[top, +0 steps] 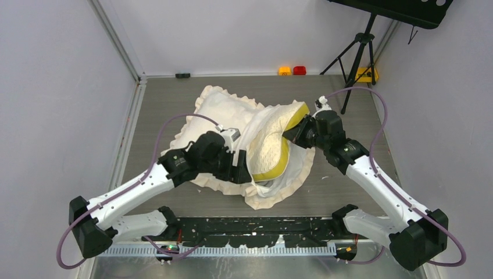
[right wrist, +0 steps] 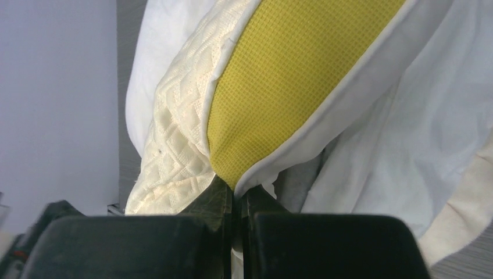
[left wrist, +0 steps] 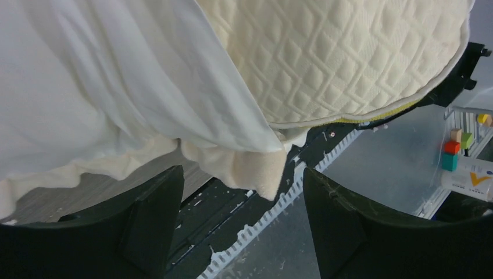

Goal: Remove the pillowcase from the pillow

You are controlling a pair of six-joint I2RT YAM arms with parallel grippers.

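The pillow (top: 268,145) sits mid-table, arched up on its edge and half out of the pillowcase (top: 224,107). Its dotted pale face turns up and left, and its yellow band (top: 283,160) curves along the right and near sides. The near end sits low in the cloth, while the far right corner stands raised.

The pillowcase lies white side up, spread under and behind the pillow. Its frill (top: 267,200) runs round the outer edge, nearest the arm bases at the front.

The right gripper (top: 293,132) meets the pillow on its right edge. The right wrist view shows the gripper (right wrist: 237,200) with its fingers pressed together on the pillow (right wrist: 290,75), where the band pinches to a point. White pillowcase (right wrist: 407,133) drapes just to the right of it.

The left gripper (top: 241,168) is at the pillow's near left side, over the cloth. In the left wrist view the gripper (left wrist: 243,177) has its fingers (left wrist: 145,221) spread wide. The pillowcase (left wrist: 104,87) and its frill (left wrist: 256,177) hang down into the gap, and neither finger is closed on them. The pillow's (left wrist: 349,58) rounded edge lies beyond, to the upper right.

Bare table (top: 360,104) shows on the right, between the pillow and a tripod (top: 357,55) at the far right corner. More shows in a strip on the left by the wall, and in a band along the far edge.
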